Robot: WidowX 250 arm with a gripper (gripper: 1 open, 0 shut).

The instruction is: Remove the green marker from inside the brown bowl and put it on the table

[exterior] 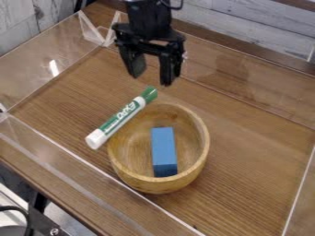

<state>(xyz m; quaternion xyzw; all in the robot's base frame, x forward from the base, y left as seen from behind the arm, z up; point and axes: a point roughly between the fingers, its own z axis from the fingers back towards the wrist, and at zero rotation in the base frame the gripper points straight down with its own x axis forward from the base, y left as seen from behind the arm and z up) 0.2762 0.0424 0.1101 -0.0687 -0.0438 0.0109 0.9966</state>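
The green marker (122,117) lies flat on the table (74,92), just left of the brown bowl (185,168), its green cap end close to the bowl's rim. The bowl holds a blue rectangular block (164,150). My gripper (149,71) hangs open and empty above the table, behind the marker's cap end and well clear of it.
Low clear acrylic walls (50,152) border the table on all sides. A clear acrylic stand (96,30) sits at the back left, near the arm.
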